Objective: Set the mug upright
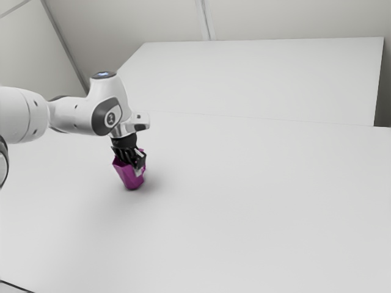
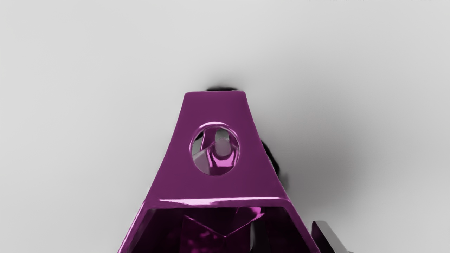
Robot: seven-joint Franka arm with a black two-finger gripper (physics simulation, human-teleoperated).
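Single purple mug (image 1: 128,176) at my black gripper (image 1: 134,160), on or just over the white table (image 1: 244,201). The mug lies directly beneath my hand, its wide rim (image 2: 219,202) nearest me and its narrower base (image 2: 215,93) farthest. Its long axis thus runs roughly along my reach, with perhaps a slight lean; I judge it close to upright. An oval opening (image 2: 215,149) is visible between rim and base. Whether my gripper is spread, narrowed or holding the mug, I cannot tell; nor can I tell whether the base sits flat. My one arm (image 1: 76,115) is the arm beside the mug. The table extends well beyond my hand toward the exterior view's right, its far edge well apart, leaving room to move. The coming step is probably to level and seat the base, then withdraw along the mug's axis; catching the rim could tip it.
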